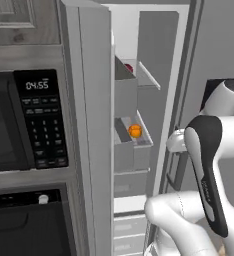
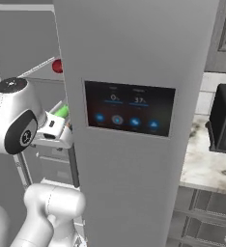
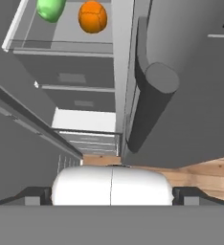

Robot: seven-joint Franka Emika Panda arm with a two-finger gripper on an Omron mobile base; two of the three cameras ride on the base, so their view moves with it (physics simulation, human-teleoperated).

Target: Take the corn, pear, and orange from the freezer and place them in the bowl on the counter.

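Observation:
The freezer [image 1: 94, 100] stands with its left door open, showing white shelves inside. The orange [image 3: 92, 16] lies on a shelf [image 3: 61, 45] beside a green pear [image 3: 50, 8]. The orange [image 1: 134, 131] sits in a mid-height bin. My gripper [image 3: 112, 195] hovers in front of and below that shelf, well short of the fruit, open with nothing between its fingertips. From the right base, the pear [image 2: 62, 112] peeks out just behind my hand. The corn and the bowl are out of view.
The freezer's long dark handle [image 3: 150, 105] runs close on the gripper's right. A small red item [image 1: 129, 67] lies on an upper shelf. The black microwave [image 1: 19, 125] is left of the freezer. The dispenser panel [image 2: 129, 110] and marbled counter [image 2: 206, 166] are to the right.

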